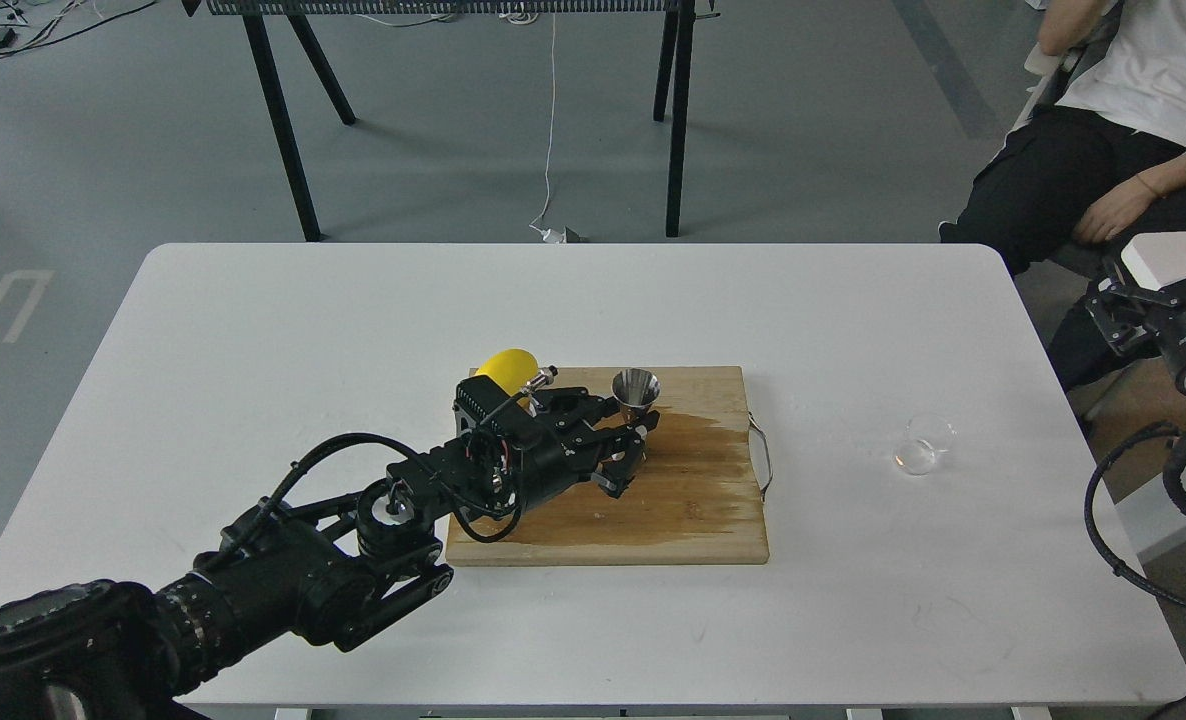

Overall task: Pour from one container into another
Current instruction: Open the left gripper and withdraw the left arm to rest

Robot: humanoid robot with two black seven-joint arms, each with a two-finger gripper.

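Note:
The clear glass cup (923, 445) stands on the white table (253, 330), to the right of the wooden board and far from both arms. The steel jigger (635, 388) stands upright at the back of the board, its lower cone partly hidden. My left gripper (635, 450) is over the board at the jigger, partly closed, with the jigger's lower part between the fingers. My right gripper (1118, 310) hangs off the table's right edge, dark and partly cut off, so its fingers cannot be told apart.
The wooden board (693, 520) has a dark wet stain across its middle and a wire handle (761, 455) on its right side. A yellow lemon (506, 368) sits at its back left corner, behind my left wrist. A seated person (1103, 170) is at the far right.

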